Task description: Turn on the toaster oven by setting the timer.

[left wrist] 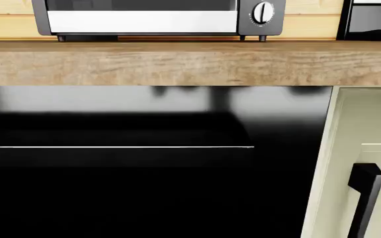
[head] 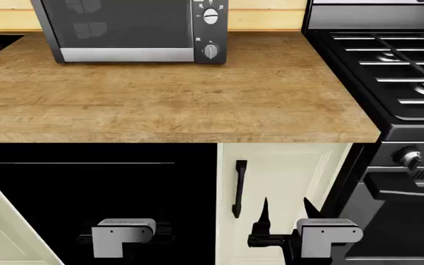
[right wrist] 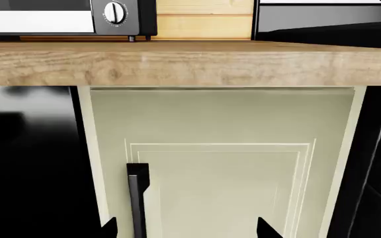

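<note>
Silver, stiff-looking timer (head: 210, 51) wants pinching across its raised bar; right gripper (head: 286, 212) spread, left gripper's state unclear.

even, bright light all over, everything sharp, no blur; pale glare smears across the glossy black panel (left wrist: 144, 99), soft shadow under the toaster oven (head: 131, 30).

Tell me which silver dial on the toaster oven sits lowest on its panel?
The bottom silver dial, level with the dark grey toaster oven's silver trim strip; another dial sits above it.
</note>
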